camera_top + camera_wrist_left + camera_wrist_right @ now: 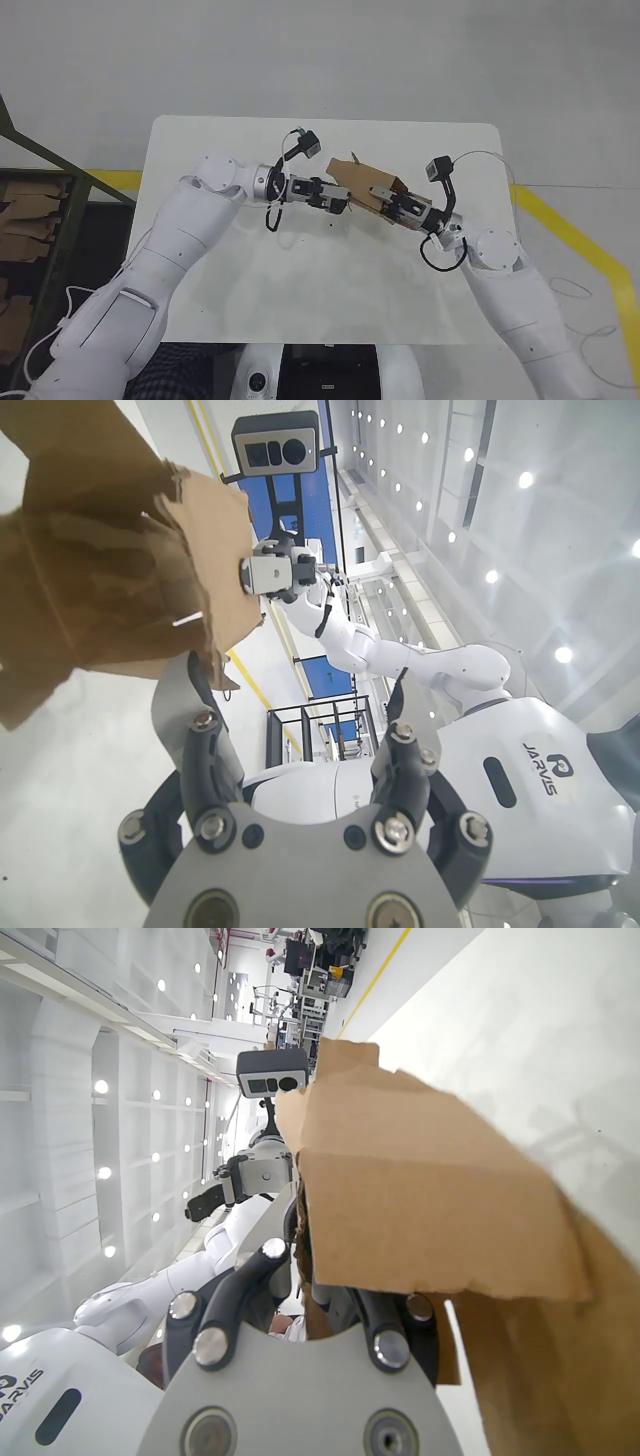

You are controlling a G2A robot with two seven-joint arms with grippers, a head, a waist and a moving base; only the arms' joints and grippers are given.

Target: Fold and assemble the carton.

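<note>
Carton (pixel 362 183) sits over mid-surface (pixel 300 300), between both arms, whose elbows are out and wrists turned inward. Right gripper (pixel 398 208): fingers (pixel 272 1223) clamped on a carton wall. Left gripper (pixel 338 198): fingers (pixel 400 705) apart, one tip against a flap.

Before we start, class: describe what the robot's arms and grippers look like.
The left arm and right arm have smooth white rounded shells, with black cables looping near the wrists. The left gripper and right gripper have grey plates with silver screws and black linkage fingers.
</note>
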